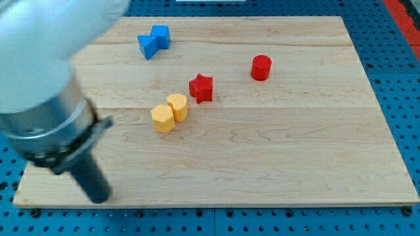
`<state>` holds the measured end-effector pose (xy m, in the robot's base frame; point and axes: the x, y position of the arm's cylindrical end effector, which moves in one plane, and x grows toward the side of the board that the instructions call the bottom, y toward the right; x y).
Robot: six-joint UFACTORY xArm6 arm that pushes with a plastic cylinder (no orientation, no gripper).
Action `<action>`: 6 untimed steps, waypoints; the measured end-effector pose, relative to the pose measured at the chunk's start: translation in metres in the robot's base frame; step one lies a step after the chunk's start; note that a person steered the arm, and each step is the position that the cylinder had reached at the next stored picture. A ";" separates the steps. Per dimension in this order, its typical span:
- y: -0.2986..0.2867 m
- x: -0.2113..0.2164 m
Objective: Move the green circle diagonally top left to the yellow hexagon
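No green circle shows in the camera view; my arm (46,72) covers the view's left and may hide it. Two yellow blocks touch each other near the board's middle left: a hexagon-like one (163,118) and a rounder one (177,106) just up and to its right. My tip (98,198) rests near the board's bottom left corner, well below and left of the yellow blocks, touching no block.
A red star (201,88) lies just up and right of the yellow pair. A red cylinder (261,67) stands further right. Two blue blocks (153,41) touch each other near the view's top. The wooden board (295,157) rests on a blue pegboard.
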<state>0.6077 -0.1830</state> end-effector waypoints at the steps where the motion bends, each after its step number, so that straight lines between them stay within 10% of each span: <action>1: -0.055 -0.031; 6: -0.033 -0.159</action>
